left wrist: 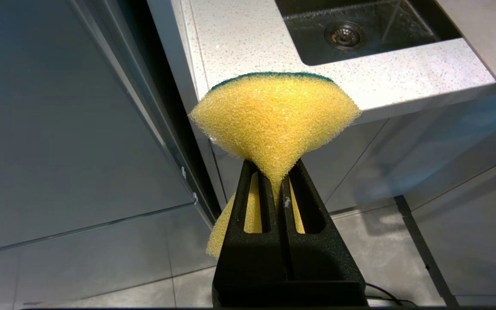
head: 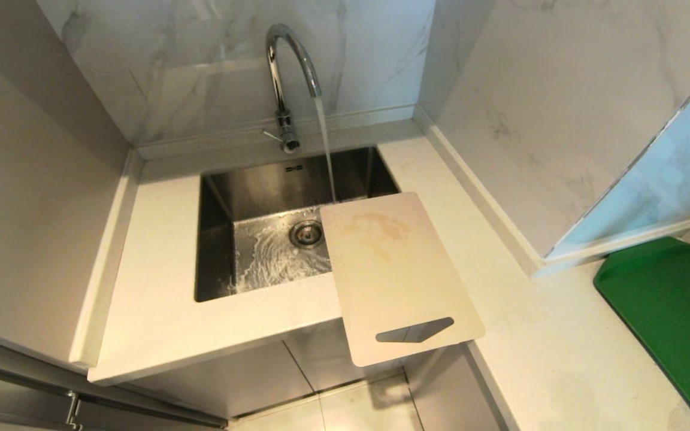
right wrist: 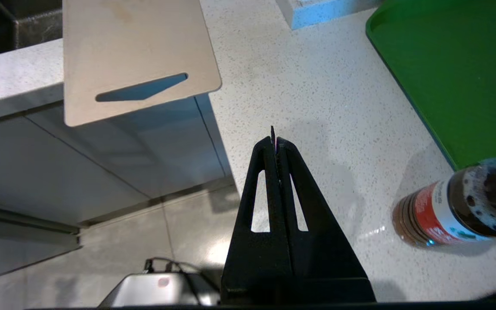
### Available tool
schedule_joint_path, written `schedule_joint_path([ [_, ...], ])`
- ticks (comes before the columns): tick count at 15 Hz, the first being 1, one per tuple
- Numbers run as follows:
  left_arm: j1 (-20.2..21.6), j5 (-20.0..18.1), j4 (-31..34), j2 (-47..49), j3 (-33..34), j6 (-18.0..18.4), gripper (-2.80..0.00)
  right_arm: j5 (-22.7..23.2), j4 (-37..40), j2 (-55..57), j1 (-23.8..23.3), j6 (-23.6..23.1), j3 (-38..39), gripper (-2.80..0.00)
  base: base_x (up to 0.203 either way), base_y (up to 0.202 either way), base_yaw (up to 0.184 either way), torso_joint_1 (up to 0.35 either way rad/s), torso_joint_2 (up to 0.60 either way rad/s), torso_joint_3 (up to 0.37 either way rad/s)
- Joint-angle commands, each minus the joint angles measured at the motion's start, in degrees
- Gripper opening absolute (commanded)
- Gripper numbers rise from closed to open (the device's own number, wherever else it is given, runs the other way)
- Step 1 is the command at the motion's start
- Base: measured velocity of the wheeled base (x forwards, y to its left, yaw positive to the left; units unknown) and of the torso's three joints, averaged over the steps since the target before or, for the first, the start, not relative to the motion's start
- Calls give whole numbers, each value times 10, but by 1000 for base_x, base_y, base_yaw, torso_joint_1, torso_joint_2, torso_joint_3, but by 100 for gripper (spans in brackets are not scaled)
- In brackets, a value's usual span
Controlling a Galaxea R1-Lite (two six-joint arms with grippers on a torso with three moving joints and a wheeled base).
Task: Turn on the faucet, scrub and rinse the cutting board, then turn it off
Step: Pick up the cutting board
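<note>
1. Progress, as I judge it: the faucet (head: pixel 288 78) is already on, with water falling into the sink (head: pixel 213 239) beside the board's far edge. A brownish stain shows on the board (head: pixel 396 275), so scrubbing and rinsing look not yet done, and shutting the water off is also left.
2. Nearest, the left gripper (left wrist: pixel 279 181) is in front of the counter (head: pixel 159 311), higher than its front edge, clenched on a yellow sponge (left wrist: pixel 274 116) with a green backing.
3. The right gripper (right wrist: pixel 277 144) hangs over the counter's front edge, near the board's handle end, pressed shut on nothing. A bottle (right wrist: pixel 450 215) stands on the counter beside it.
4. The board lies at the sink's right front corner: slot end overhanging the counter's front edge, far end reaching over the basin.
5. Farther right, a green board (head: pixel 674 311) rests on the counter.
6. Farthest, the faucet stands at the counter's back edge behind the sink.
</note>
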Motion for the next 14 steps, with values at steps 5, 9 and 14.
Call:
schedule_joint_path([
  [5, 0, 0, 0, -2, 1, 0, -280, 22, 146, 233, 1, 37, -156, -280, 0, 0, 0, 0, 0, 0],
  [9, 0, 0, 0, -1, 1, 0, -280, 123, 152, 382, 2, 42, -184, -280, 0, 0, 0, 0, 0, 0],
  [14, 0, 0, 0, -2, 1, -1, -280, 154, 172, 513, 16, 130, -228, -280, 0, 0, 0, 0, 0, 0],
])
